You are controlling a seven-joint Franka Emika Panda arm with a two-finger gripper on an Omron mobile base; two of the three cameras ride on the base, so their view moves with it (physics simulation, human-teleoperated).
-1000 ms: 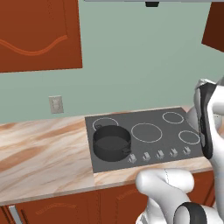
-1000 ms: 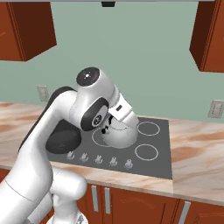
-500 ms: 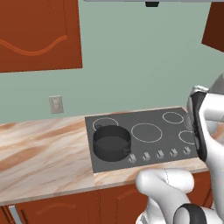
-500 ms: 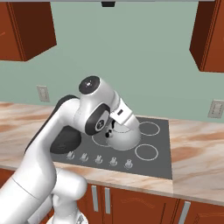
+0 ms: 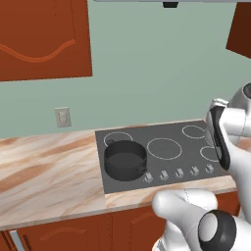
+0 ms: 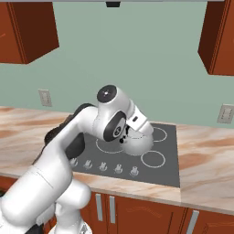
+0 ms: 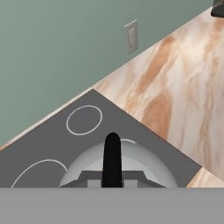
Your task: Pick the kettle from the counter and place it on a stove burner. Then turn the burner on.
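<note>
Your gripper [image 6: 129, 137] sits right over the kettle [image 6: 136, 144], seemingly closed on its thin black handle [image 7: 112, 159], though the fingertips themselves are hidden, so you can't be sure. That kettle is over the stove [image 5: 166, 152], above the right-hand burner rings, well clear of the pot [image 5: 125, 160]. Holding by the handle keeps it upright for setting down.
</note>
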